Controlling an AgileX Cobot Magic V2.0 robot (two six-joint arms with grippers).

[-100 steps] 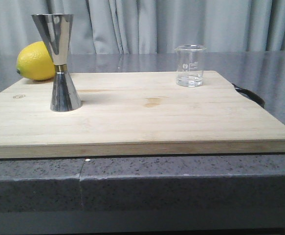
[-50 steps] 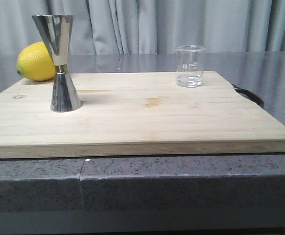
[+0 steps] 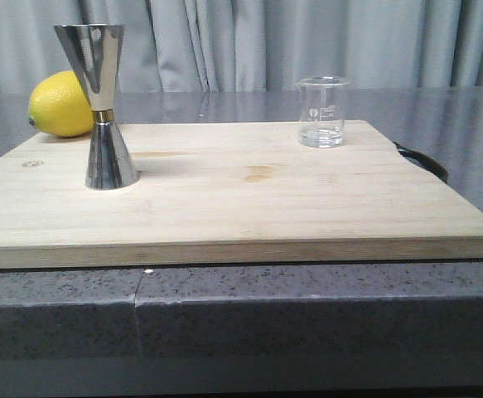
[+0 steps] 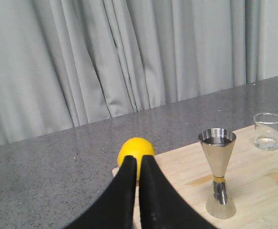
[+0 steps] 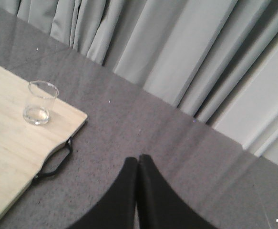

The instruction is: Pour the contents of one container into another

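A small clear glass beaker (image 3: 321, 111) stands upright at the back right of the wooden board (image 3: 241, 207), a little clear liquid in its bottom; it also shows as the beaker (image 4: 267, 131) and the beaker (image 5: 41, 102). The steel jigger (image 3: 100, 104) with a gold waist band stands upright at the board's left; in the left wrist view the jigger (image 4: 218, 171) is beside the fingers. My left gripper (image 4: 139, 161) is shut and empty, off the board's left side. My right gripper (image 5: 138, 161) is shut and empty over the grey counter, right of the board. Neither gripper shows in the front view.
A yellow lemon (image 3: 59, 104) lies behind the jigger at the board's back left corner. The board has a black handle (image 3: 423, 159) on its right end. Grey speckled counter (image 3: 241, 307) surrounds the board; grey curtains hang behind.
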